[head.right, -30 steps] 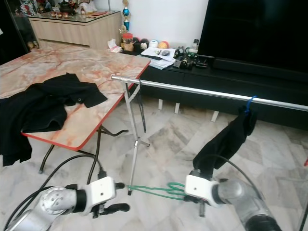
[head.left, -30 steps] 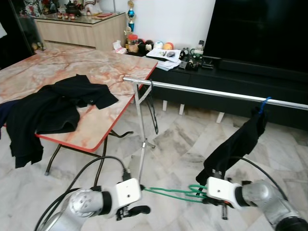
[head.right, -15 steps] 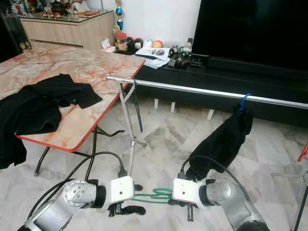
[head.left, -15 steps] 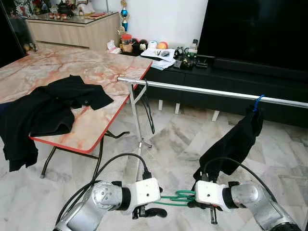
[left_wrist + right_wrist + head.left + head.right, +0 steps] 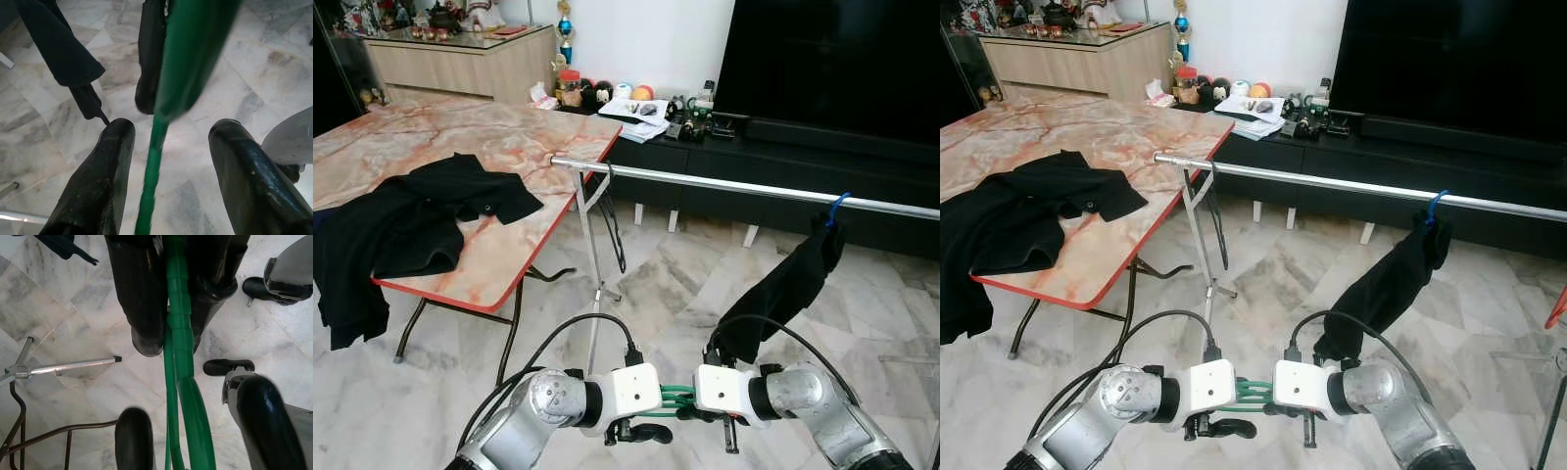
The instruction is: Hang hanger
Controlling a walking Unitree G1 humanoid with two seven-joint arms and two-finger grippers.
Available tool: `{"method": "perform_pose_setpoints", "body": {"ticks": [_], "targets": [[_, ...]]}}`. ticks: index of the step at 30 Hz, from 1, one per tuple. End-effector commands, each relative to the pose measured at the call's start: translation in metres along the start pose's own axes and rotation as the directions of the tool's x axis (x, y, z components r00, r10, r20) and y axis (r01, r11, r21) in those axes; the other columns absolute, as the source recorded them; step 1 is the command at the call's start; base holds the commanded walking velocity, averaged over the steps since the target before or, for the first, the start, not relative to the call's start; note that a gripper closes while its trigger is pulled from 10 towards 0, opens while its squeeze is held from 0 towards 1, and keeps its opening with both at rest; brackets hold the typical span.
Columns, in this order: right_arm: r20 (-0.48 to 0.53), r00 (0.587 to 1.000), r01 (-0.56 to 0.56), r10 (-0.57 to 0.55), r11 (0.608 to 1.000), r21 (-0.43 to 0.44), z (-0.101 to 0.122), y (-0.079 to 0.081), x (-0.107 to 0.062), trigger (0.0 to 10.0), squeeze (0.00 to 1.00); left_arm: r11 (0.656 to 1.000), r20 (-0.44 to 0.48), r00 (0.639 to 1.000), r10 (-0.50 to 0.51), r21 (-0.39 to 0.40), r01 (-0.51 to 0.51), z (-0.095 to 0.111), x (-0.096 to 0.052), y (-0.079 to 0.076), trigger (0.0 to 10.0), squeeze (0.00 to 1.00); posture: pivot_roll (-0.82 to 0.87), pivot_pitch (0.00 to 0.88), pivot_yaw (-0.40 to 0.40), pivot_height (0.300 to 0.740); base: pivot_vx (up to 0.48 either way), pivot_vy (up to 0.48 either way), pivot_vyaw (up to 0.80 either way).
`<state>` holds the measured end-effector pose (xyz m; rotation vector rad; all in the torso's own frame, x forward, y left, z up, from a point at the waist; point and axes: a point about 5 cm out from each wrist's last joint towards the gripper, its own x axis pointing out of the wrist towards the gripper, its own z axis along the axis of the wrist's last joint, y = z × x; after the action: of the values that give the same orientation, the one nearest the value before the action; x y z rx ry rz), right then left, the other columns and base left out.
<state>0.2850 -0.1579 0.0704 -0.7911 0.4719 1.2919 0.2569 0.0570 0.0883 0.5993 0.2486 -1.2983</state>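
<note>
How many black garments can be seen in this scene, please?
2. One black garment lies spread on the marble table, partly hanging over its near edge. The other black garment hangs from a blue hanger hook on the metal rail.

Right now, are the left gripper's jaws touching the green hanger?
Apart. In the left wrist view the green hanger runs between the left gripper's open jaws, with floor showing on both sides.
</note>
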Motion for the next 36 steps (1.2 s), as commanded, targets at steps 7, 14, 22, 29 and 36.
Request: {"method": "perform_pose_setpoints", "body": {"ticks": [7,14,22,29,36], "targets": [[0.015,1.0,0.013,-0.013,1.0,-0.014,0.007,-0.003,-0.002,10.0,0.0,1.0,-0.022,1.0,-0.007,0.016,0.007,-0.004,0.001,0.001,0.0,0.0,0.15,0.0,-0.038,0.74,0.0,0.0,0.0],[0.014,1.0,0.02,-0.02,1.0,-0.012,0.006,-0.005,-0.004,10.0,0.0,0.999,-0.043,0.999,-0.01,0.03,0.011,-0.007,0.0,0.001,0.0,0.0,0.15,0.0,-0.039,0.74,0.0,0.0,0.0],[0.016,1.0,0.025,-0.025,1.0,-0.008,0.007,-0.006,-0.004,10.0,0.0,0.999,-0.074,0.997,-0.007,0.053,0.011,-0.012,0.001,0.003,0.0,0.0,0.15,0.0,-0.042,0.74,0.0,0.0,0.0],[0.014,1.0,0.027,-0.027,1.0,-0.003,0.006,-0.006,-0.005,10.0,0.0,0.999,-0.082,0.997,-0.005,0.052,0.009,-0.014,0.001,0.002,0.0,0.0,0.15,0.0,-0.043,0.74,0.0,0.0,0.0],[0.018,0.999,0.028,-0.028,1.0,0.0,0.006,-0.007,-0.006,10.0,0.0,0.999,-0.079,0.997,-0.006,0.052,0.01,-0.013,0.002,0.003,0.0,0.0,0.15,0.0,-0.049,0.74,0.0,0.0,0.0]]}}
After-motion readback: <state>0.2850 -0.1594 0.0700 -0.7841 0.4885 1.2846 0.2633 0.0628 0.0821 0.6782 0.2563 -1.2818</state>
